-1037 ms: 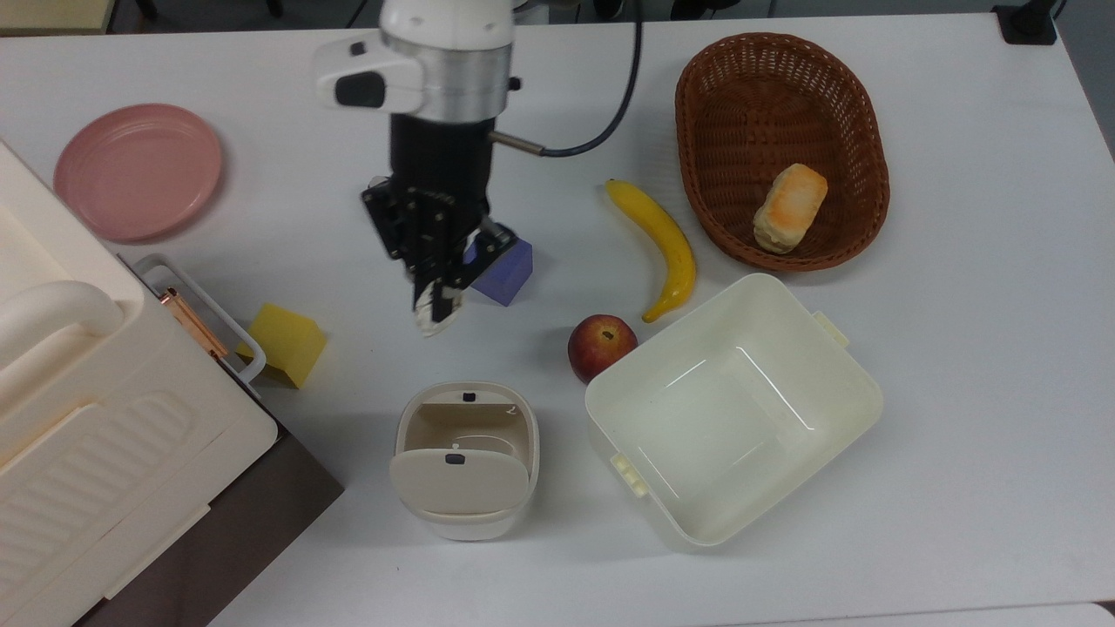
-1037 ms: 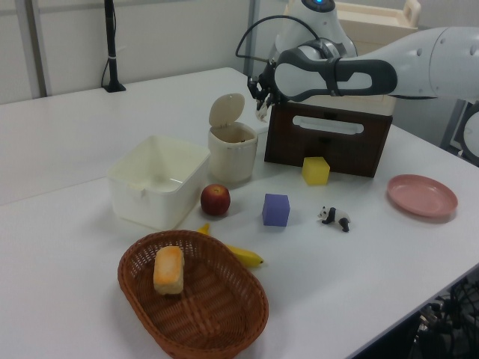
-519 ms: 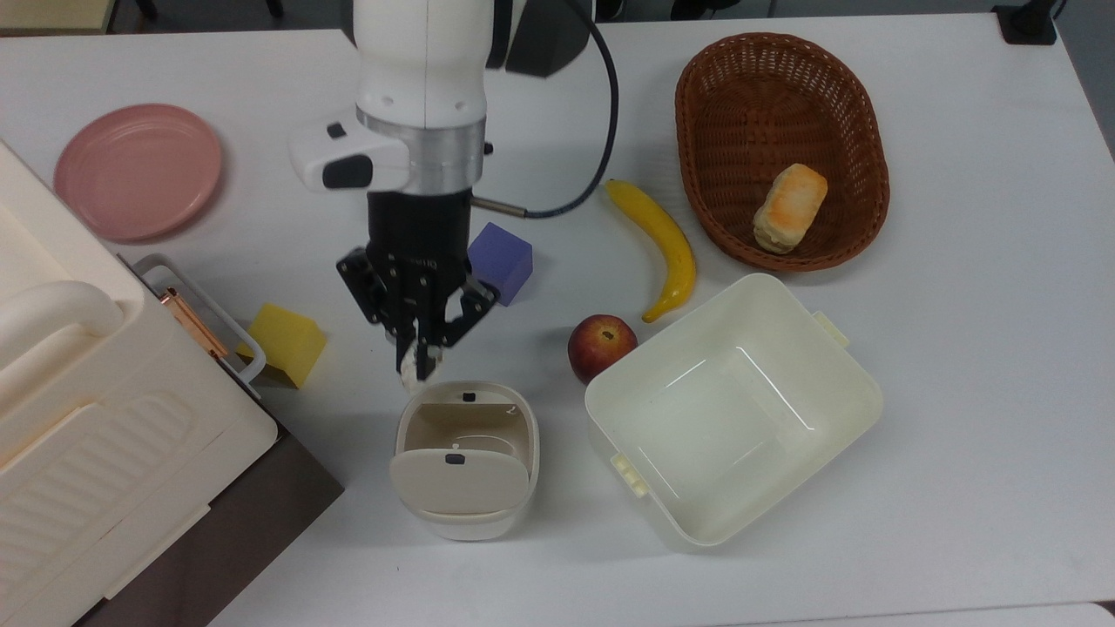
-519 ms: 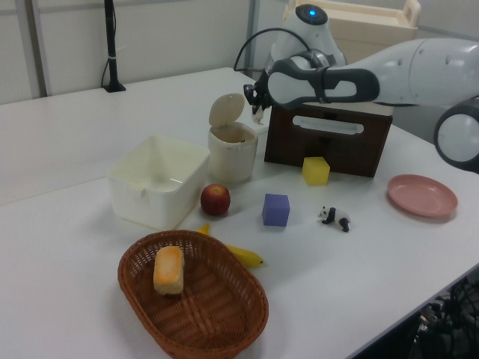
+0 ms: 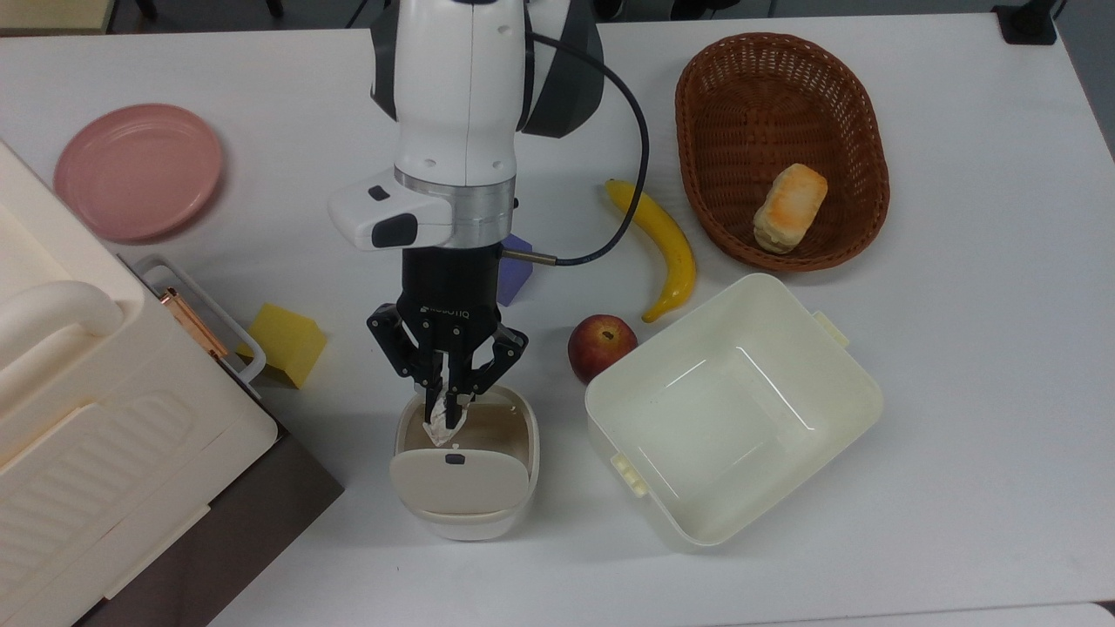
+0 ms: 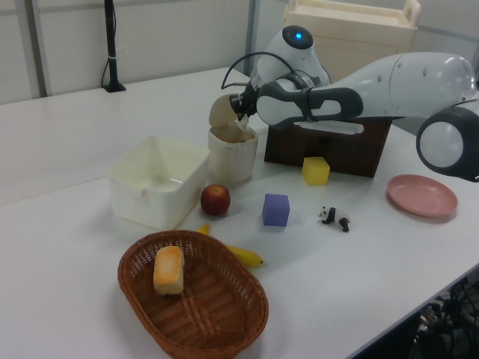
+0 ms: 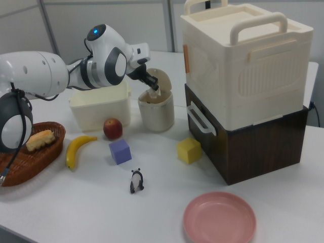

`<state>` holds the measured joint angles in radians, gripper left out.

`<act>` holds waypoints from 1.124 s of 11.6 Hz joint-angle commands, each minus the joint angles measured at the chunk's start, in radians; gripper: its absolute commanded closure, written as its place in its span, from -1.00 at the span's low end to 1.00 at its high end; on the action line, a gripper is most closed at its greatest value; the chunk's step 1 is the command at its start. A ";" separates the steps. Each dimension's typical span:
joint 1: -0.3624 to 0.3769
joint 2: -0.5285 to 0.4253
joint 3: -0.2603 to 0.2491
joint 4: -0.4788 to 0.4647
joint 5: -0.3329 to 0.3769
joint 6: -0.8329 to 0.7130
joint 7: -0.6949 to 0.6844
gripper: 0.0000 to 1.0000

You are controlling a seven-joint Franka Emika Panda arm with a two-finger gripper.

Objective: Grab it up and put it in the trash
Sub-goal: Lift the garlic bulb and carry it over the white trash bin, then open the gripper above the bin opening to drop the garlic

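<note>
One pink plate (image 5: 138,171) far on the top view's left, yellow block (image 5: 284,344) next, both on the white table (image 5: 958,366). Then claw (image 5: 446,416) pinched on the crumpled paper ball (image 5: 440,426), hanging right over the open mouth of the little cream bin (image 5: 466,461), lid flipped up. Apple (image 5: 600,347), big cream tub (image 5: 733,407), banana (image 5: 662,245) and wicker basket (image 5: 782,148) off to the right.
</note>
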<state>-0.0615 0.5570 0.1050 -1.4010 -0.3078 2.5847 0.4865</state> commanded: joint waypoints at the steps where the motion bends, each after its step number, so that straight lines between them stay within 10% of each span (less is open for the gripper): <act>1: 0.011 0.024 -0.011 0.013 -0.026 0.015 -0.017 0.07; 2: 0.011 0.027 -0.011 0.013 -0.062 0.015 -0.016 -0.70; 3: 0.011 0.027 -0.010 0.008 -0.098 0.015 -0.016 -1.00; 13: 0.005 -0.168 0.002 -0.182 -0.094 0.002 -0.016 -1.00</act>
<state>-0.0586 0.5470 0.1105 -1.4257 -0.3993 2.5848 0.4788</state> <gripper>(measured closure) 0.000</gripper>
